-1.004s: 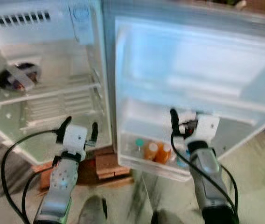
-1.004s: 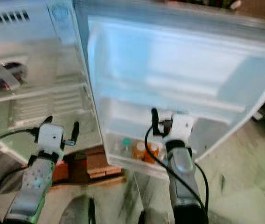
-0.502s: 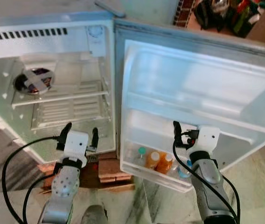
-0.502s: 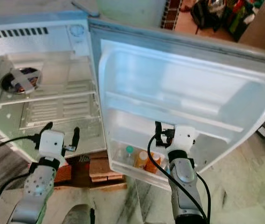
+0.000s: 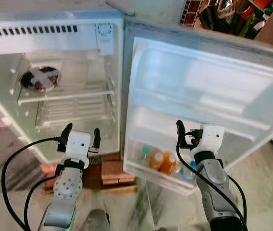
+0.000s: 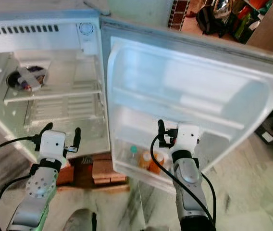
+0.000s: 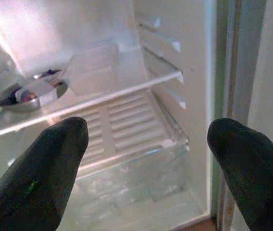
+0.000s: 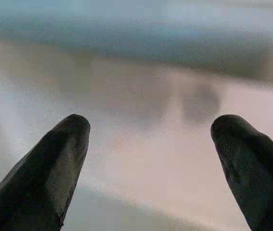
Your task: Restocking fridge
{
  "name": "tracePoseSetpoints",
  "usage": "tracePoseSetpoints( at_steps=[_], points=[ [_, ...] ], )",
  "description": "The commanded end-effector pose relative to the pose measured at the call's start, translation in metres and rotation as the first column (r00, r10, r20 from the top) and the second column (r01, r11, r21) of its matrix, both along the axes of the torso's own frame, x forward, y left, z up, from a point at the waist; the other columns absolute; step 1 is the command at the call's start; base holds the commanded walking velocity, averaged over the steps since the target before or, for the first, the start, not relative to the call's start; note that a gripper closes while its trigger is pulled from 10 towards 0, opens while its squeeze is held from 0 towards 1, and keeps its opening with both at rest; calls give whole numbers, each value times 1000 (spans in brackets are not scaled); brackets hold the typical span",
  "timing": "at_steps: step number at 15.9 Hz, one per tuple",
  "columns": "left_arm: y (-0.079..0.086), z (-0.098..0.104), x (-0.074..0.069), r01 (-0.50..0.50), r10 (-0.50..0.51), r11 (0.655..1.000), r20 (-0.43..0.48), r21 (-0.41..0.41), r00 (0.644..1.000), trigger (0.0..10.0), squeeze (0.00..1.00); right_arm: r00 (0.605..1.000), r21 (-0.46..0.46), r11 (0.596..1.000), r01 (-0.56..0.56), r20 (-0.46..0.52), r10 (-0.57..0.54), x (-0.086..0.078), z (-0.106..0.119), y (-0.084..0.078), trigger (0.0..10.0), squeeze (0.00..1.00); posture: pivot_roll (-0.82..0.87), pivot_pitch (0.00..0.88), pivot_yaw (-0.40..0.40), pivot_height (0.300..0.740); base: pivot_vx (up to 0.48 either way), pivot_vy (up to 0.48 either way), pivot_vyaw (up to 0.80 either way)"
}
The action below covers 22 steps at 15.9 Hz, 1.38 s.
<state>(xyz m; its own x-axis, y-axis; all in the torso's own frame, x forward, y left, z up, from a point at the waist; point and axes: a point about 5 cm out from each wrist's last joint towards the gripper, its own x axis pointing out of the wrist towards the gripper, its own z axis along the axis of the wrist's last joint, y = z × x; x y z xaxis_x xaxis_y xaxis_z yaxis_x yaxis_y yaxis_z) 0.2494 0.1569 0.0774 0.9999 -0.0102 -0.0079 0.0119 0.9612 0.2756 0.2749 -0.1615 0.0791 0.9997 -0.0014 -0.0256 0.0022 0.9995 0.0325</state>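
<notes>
1. We face an open fridge (image 5: 55,29): its cavity on our left, its door (image 5: 213,91) swung wide on our right.
2. Our left gripper (image 5: 81,137) hangs before the lower cavity, fingers spread wide and holding nothing.
3. Our right gripper (image 6: 177,131) sits close to the door's inner wall, just above the bottom door shelf (image 5: 160,173); its fingers are also wide and empty.
4. That shelf already holds 2 orange bottles (image 5: 163,161), a green-capped bottle (image 5: 145,153) and something blue (image 5: 190,171) partly hidden behind our right arm.
5. A round dish (image 7: 31,91) rests on the clear upper shelf inside.
6. Risk: we judge the right fingers, so near the door, could scrape the liner or tip the bottles if lowered blindly.
7. Risk: the black cables looping off both wrists could snag the door edge or the shelf rail.
8. Risk: the right wrist view is blurred, so aiming a reach by it could miss.
</notes>
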Motion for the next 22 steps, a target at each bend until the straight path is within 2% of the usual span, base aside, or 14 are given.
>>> tracePoseSetpoints(
  at_steps=[1,5,8,15,18,22],
  points=[
    [1,-4,-2,3,-3,1000,-17,12,1000,10000,0,1000,-6,1000,-7,-23,7,-2,-4,-1,10000,0,121,51,-63,740,-259,0,0],
    [-3,-4,-4,12,-12,1000,-23,11,1000,10000,0,993,57,993,-103,-52,106,-9,-9,6,10000,0,118,58,-65,740,-262,0,0],
    [-2,-6,-3,14,-13,1000,-27,17,1000,10000,0,997,43,997,-62,-41,63,-13,-9,0,10000,0,119,57,-65,740,-256,0,0],
    [-1,-5,0,25,-24,999,-31,36,999,10000,0,999,57,998,-36,-30,38,-6,-5,-1,10000,0,126,41,-54,740,-251,0,0],
    [3,-11,1,19,-16,999,-48,47,999,10000,0,994,86,992,-90,-60,95,-5,-10,10,10000,0,126,40,-48,740,-244,0,0],
    [2,-6,4,13,-12,999,-20,41,1000,10000,0,992,103,990,-99,-64,106,0,-9,8,10000,0,127,40,-45,740,-60,0,0]
  ],
)
